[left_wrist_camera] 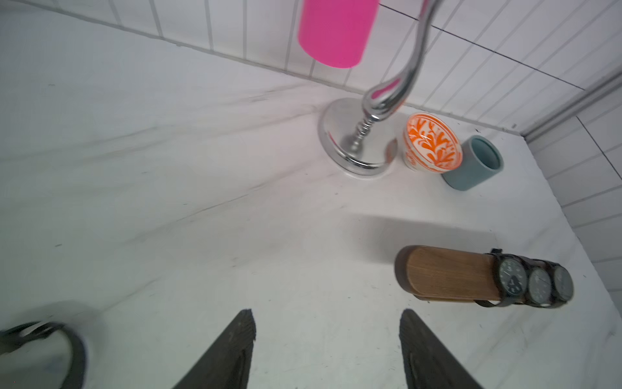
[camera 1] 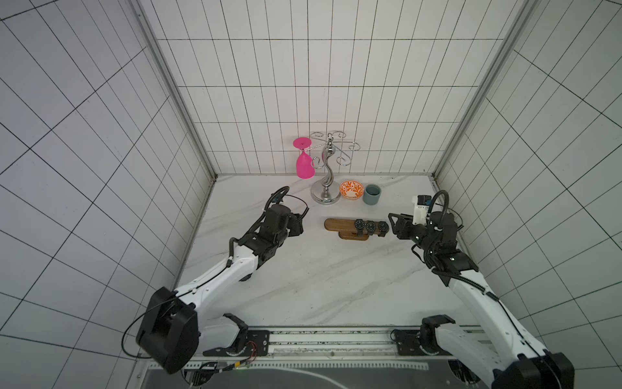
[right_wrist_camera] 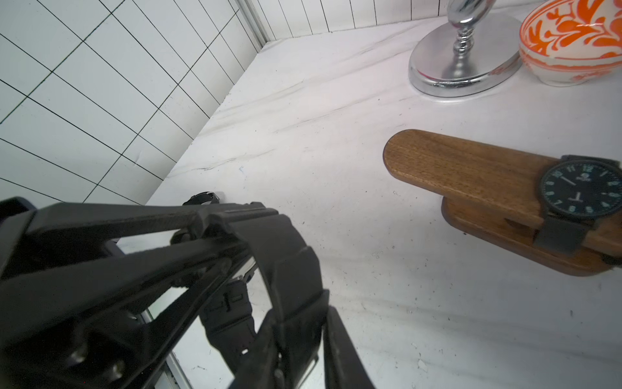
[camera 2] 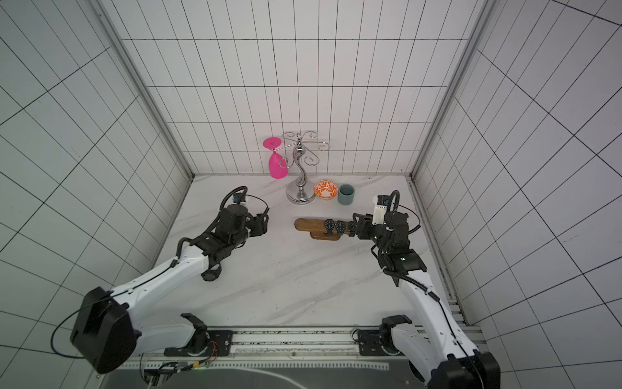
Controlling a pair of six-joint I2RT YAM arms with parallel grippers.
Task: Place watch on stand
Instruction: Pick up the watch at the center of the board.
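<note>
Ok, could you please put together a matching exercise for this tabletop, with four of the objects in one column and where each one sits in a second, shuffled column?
Things:
1. pink glass
2. orange-patterned bowl
3. blue-grey cup
4. watches

Places:
A. strapped around the wooden stand
B. between the chrome rack base and the cup
C. hanging upside down from the rack
D. beside the bowl, on the side away from the rack

Pairs: 1-C; 2-B; 3-D; 4-A

White tiled walls (camera 1: 303, 84) with dark grout rise ahead of the left claw (left_wrist_camera: 326, 316) and on both its sides. Beneath it spreads a grey-veined white marble tabletop (camera 1: 319, 286). Aluminium posts (camera 1: 175, 87) edge the far corners.
</note>
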